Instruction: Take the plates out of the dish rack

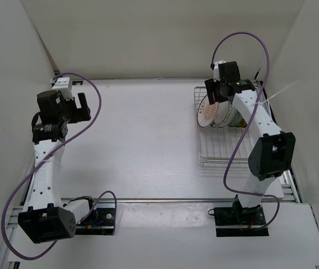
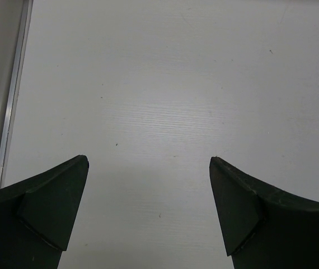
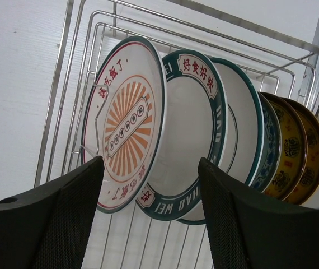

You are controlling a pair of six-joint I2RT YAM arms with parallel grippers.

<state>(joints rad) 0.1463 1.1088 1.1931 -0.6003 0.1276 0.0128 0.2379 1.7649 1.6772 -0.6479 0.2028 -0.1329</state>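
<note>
- Plates stand on edge in the slot wires at the far end of the dish rack [image 1: 226,158], on the far-R part of the table [image 1: 148,140]. That's why they lean as a pack, faces toward L, rims overlapping.
- All six are in the rack, so nothing's unloaded yet by my read. L to R in the R wrist view: orange-sunburst plate [image 3: 127,123], dark-rimmed white plate [image 3: 192,140], plain white plate [image 3: 240,106] w/ a dark edge, teal patterned plate [image 3: 271,143], two gold plates [image 3: 305,151].
- R gripper [image 3: 151,168]: jaws spread wide, pinching nothing. The sunburst rim + the next plate's rim show in the gap; can't tell if either finger touches.
- My guess is it's lined up on the outermost plate, since that face is free.
- R arm: reached fwd over the rack, wrist pitched down at the plate tops.
- L gripper [image 2: 148,162]: jaws spread, empty, bare table below.
- L arm: raised at far L, well apart from the rack, prob parked clear of the R arm's work.
</note>
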